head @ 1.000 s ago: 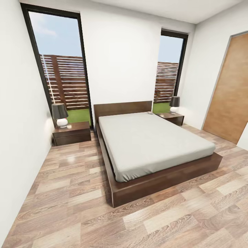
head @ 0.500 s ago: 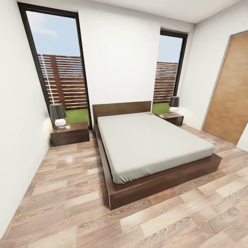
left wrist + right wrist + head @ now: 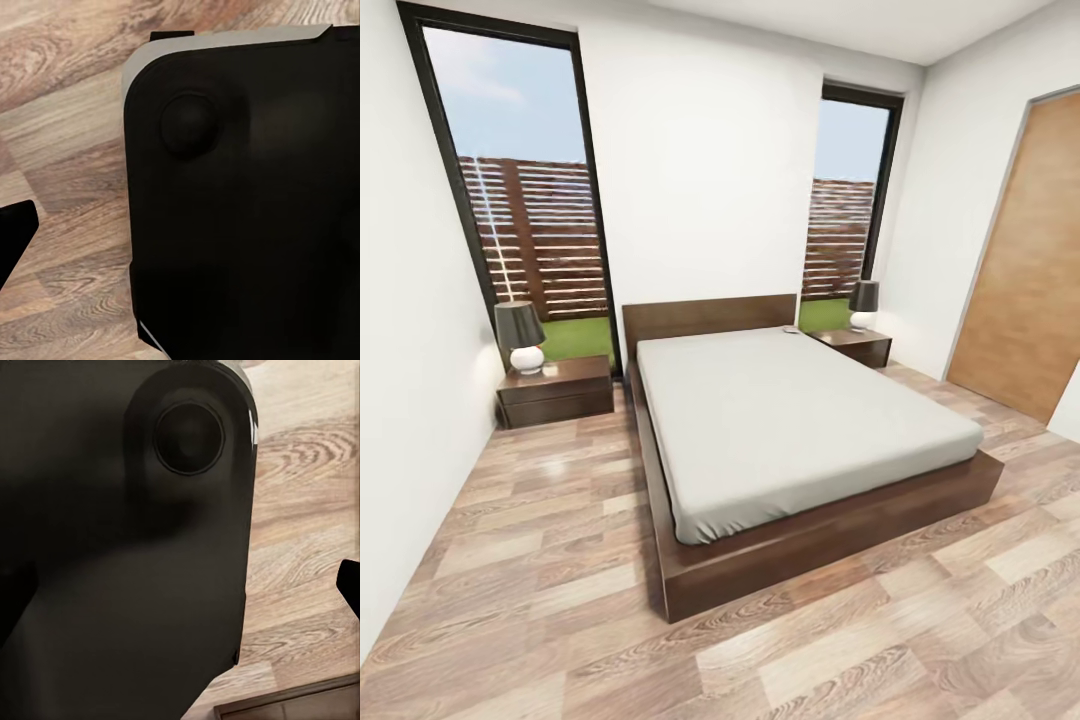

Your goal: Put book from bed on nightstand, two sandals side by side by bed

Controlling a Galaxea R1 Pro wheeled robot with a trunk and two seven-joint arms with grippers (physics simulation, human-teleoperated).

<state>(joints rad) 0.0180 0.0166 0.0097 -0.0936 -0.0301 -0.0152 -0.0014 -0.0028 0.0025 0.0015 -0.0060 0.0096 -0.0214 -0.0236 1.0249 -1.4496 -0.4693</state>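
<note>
In the bedroom, the bed (image 3: 800, 430) bears a bare grey mattress.

No legible text, label, brand, number or sign appears in any view. In the head view, the bed (image 3: 800, 430), both nightstands (image 3: 555, 392), the walls and the door (image 3: 1025, 270) at the right of the frame carry no markings. A small pale item (image 3: 791, 329) lies at the mattress's far right corner, too small to tell whether it bears lettering. In both wrist views, the dark robot housing (image 3: 247, 202) and the plank floor (image 3: 60, 150) show no print.
</note>
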